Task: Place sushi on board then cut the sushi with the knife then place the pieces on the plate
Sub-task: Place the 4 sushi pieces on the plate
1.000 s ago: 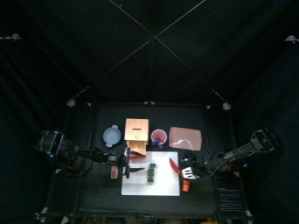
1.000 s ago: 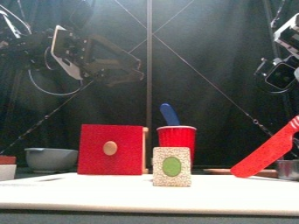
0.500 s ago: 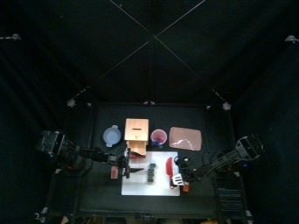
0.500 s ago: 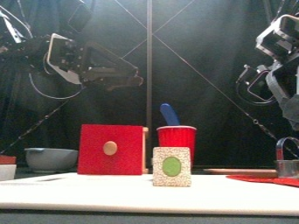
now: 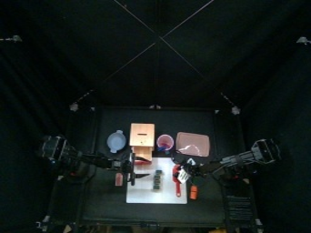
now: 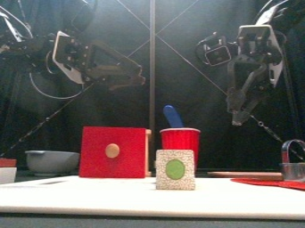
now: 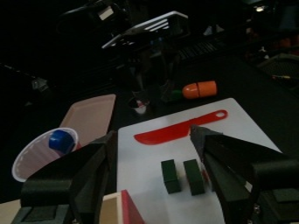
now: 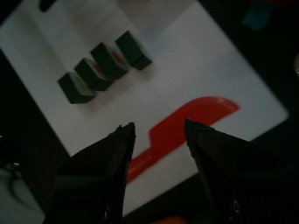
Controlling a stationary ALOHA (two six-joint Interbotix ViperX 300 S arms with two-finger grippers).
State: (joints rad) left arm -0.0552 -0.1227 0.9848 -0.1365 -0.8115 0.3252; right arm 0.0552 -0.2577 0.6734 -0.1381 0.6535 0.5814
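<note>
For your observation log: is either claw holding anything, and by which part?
Nothing is held. Both the left claw and right claw are open; the red knife lies loose on the white board.

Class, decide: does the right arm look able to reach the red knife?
Likely yes: the right gripper hangs open above the red knife, lying bare on the white board, clear of the sushi pieces.

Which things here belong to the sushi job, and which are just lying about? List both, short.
For the job: sushi, white board, red knife, pink tray.

Lying about: wooden box, red cup, blue knife, bowl, orange toy.
</note>
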